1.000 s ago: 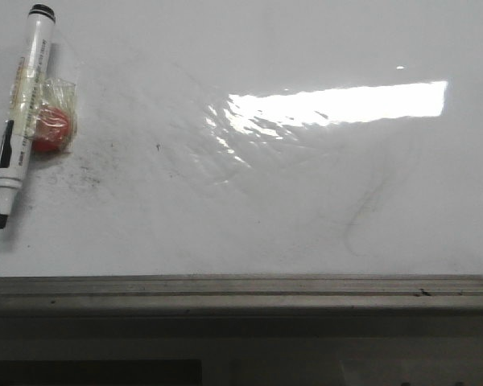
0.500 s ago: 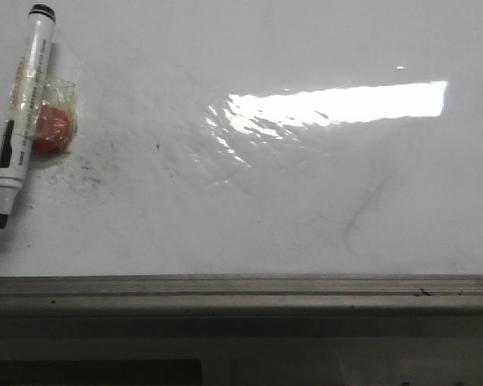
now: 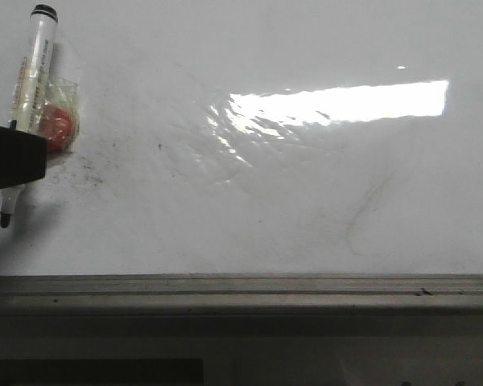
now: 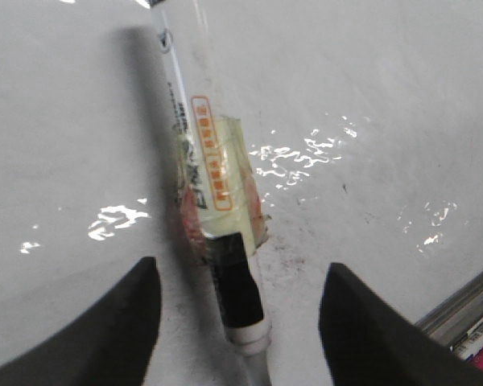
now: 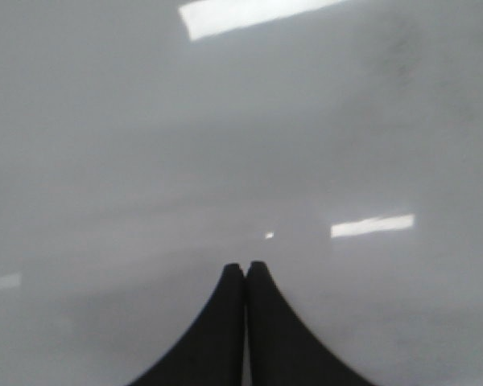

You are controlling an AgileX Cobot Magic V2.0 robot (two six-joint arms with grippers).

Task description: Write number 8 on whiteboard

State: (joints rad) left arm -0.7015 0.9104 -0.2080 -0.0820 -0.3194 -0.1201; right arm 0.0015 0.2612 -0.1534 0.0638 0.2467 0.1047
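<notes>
The whiteboard (image 3: 306, 201) is glossy white with faint grey smudges; no number 8 shows on it. A white marker (image 3: 34, 64) with a black cap lies at the far left, taped to a red round magnet (image 3: 56, 127). My left gripper (image 3: 12, 157) comes in from the left edge and covers the marker's lower barrel. In the left wrist view my left gripper (image 4: 241, 265) is open, its jaws on either side of the marker (image 4: 213, 177) without touching it. My right gripper (image 5: 245, 265) is shut and empty over bare board, out of the front view.
A grey metal rail (image 3: 241, 291) runs along the board's near edge. A bright glare strip (image 3: 338, 103) lies across the upper middle. A faint curved grey smudge (image 3: 362, 213) sits right of centre. Coloured pens (image 4: 476, 344) show beyond the rail.
My left gripper has come into the front view from the left edge and now covers the marker's lower barrel. The marker stays in place.
</notes>
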